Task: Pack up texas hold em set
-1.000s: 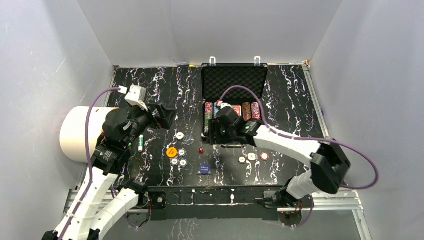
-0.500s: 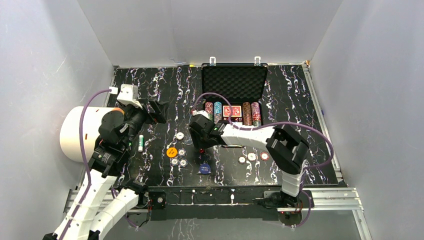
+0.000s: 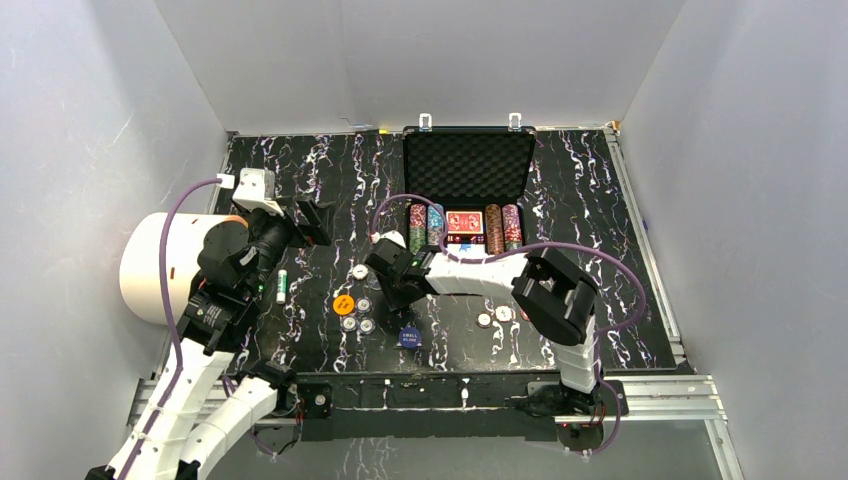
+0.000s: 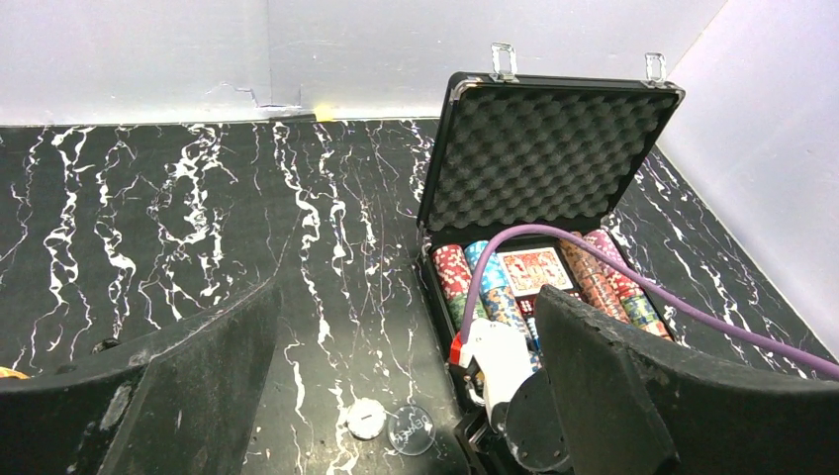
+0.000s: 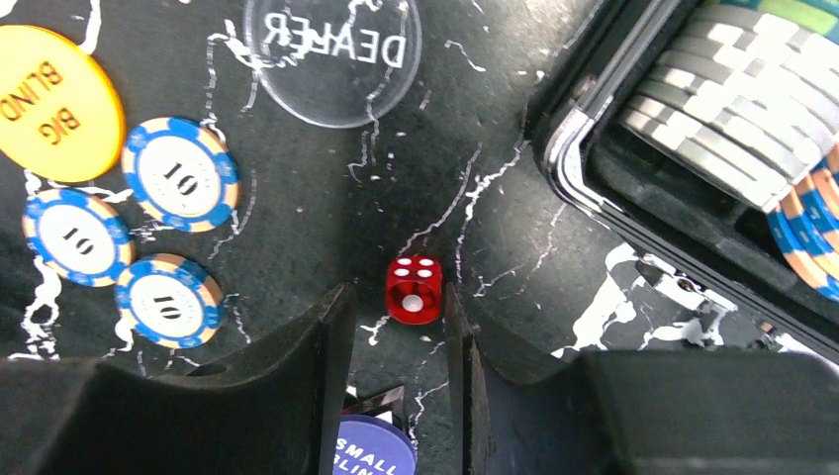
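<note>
Down low on the table [image 3: 300, 160] with the right gripper [image 5: 398, 302], straddling the die [image 5: 414, 290]: one of the fingers [image 5: 317, 366] on each side, spread a touch wider than the cube, a clear gap on one flank, next to none on the other. Not clamped, then; nothing lifted, nothing held. Flat on the marbled top for that red die, white pips showing, just outside a corner of the case [image 5: 594, 139]. Beyond it, the clear DEALER button [image 5: 331, 45]; off to the side, the orange BIG BLIND button [image 5: 54, 104] and three blue-edged 10 chips [image 5: 181, 173] clustered close; back between the fingers, the blue SMALL BLIND button [image 5: 371, 450]. Over to the case at the far edge: open, foam lid [image 4: 554, 148] standing up, chip rows [image 4: 455, 272] packed on edge inside, red decks [image 4: 534, 269] between them. Out front, by the right forearm, three loose chips [image 3: 503, 315] in a line. Up and away on the left with the left gripper [image 4: 408, 327], jaws flung fully wide, gripping nothing at all. In its camera's sight, a small white button [image 4: 366, 418] just beside the DEALER one. Near that arm, a green-and-white cylinder [image 3: 283, 286] lying on the table and a big white drum [image 3: 150, 270] at the edge.
</note>
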{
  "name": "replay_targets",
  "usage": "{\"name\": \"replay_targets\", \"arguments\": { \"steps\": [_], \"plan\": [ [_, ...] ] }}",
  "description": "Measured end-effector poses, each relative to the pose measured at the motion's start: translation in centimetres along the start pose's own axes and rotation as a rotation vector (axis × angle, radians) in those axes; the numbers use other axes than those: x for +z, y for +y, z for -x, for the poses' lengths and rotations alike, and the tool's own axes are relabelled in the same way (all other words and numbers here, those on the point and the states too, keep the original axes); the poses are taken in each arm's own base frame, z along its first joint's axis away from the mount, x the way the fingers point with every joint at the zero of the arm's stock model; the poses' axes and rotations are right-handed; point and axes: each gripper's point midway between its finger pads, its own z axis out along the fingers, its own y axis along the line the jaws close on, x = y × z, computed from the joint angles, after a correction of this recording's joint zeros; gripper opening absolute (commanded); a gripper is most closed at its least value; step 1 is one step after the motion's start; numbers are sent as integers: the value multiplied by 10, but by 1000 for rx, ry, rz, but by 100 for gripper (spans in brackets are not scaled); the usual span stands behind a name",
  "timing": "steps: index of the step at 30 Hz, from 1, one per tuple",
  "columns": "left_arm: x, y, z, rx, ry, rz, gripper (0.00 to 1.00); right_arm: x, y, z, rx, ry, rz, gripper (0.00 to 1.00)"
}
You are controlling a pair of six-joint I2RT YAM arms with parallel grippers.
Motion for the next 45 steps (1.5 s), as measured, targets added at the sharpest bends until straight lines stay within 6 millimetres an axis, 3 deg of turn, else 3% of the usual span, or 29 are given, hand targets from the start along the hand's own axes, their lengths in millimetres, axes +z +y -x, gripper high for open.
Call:
{"name": "replay_targets", "arguments": {
  "steps": [8, 17, 22, 25, 34, 37, 40, 45],
  "plan": [
    [0, 2, -2, 5, 8, 11, 98, 3, -12, -5, -7, 9, -72, 40],
    [0, 4, -2, 9, 7, 18, 98, 2, -7, -3, -76, 5, -57, 39],
    [0, 4, -2, 9, 7, 19, 98, 1, -4, -3, -105, 2, -56, 33],
    [0, 4, -2, 9, 7, 20, 98, 0, -4, -3, -115, -1, -61, 23],
    [0, 5, -4, 9, 13, 22, 98, -5, -3, 6, -114, -22, -54, 22],
    [0, 5, -5, 9, 15, 22, 98, -19, -1, 18, -79, -47, -13, 23],
    [0, 5, -6, 7, 16, 23, 98, -43, -9, 44, 11, -110, 37, 22],
    [2, 6, -17, -13, 34, 24, 98, -80, -67, 87, 217, -232, 32, 23]
  ]
}}
